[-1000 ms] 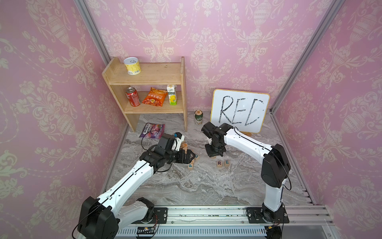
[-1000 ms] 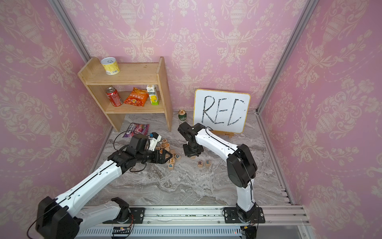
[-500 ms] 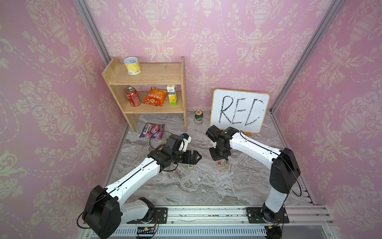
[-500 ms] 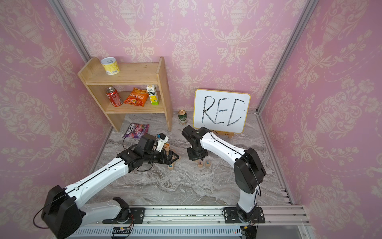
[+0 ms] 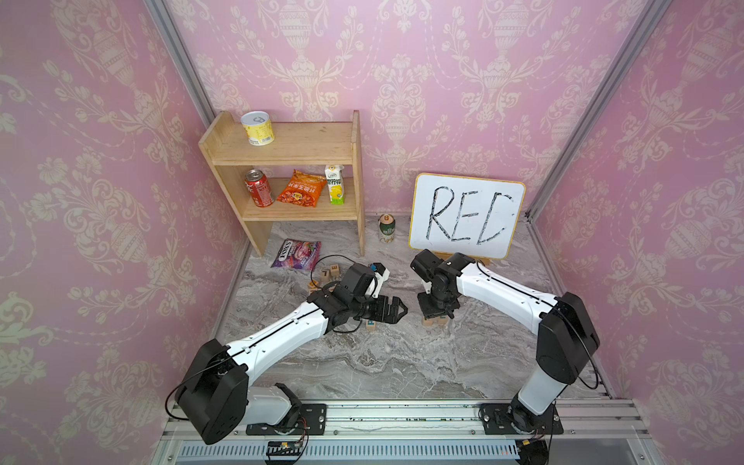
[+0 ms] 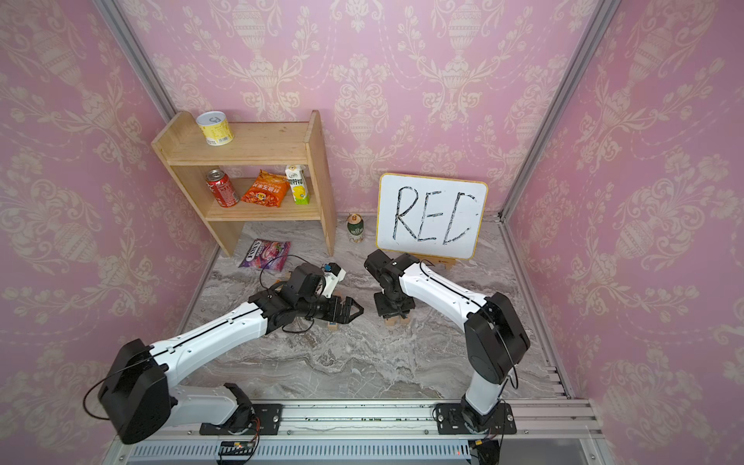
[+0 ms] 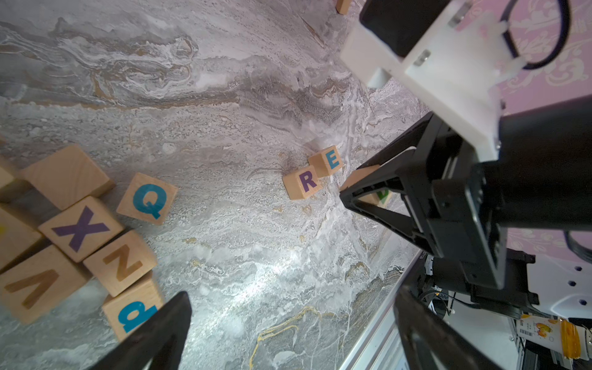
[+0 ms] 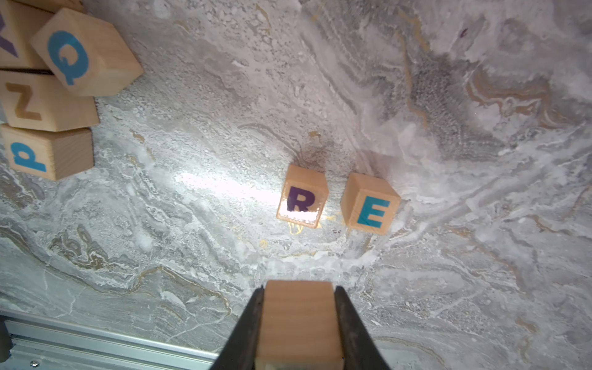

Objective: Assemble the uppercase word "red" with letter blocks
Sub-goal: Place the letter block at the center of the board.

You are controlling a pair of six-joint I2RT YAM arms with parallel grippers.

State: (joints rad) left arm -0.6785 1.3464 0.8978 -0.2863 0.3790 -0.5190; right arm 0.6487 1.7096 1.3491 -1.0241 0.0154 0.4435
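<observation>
Right gripper [image 8: 299, 290] first, since it's the big player here. Its jaws are pinched onto two opposite faces of the held block [image 8: 299, 320], and in both top views it hangs right over the half-spelled word, mid-table [image 8: 464, 272]. Looks lifted rather than set down, but that's my read.

Left gripper [image 5: 396, 310] is spread wide with nothing in it. It points at the word from the robot's left, near but not touching any block I can see. The spare blocks [image 7: 80, 230] (Q, X, N, V, P) lie over by that arm, apart from the word.

Now the bit that matters. R block [image 8: 302, 197] and E block [image 8: 370, 205] stand just beside each other, letters up, in a row running left-to-right across the robot. The free slot is on E's side away from R, so toward the robot's right. In the right wrist view the held block lines up roughly with the R, not that slot. My guess is it needs a sideways shift along the row, past E, before going down. Right arm is clearly the nearer one.

Tiny detail: the face toward the right wrist camera is blank. The left wrist view shows a scrap of green beside the finger, probably the D.
</observation>
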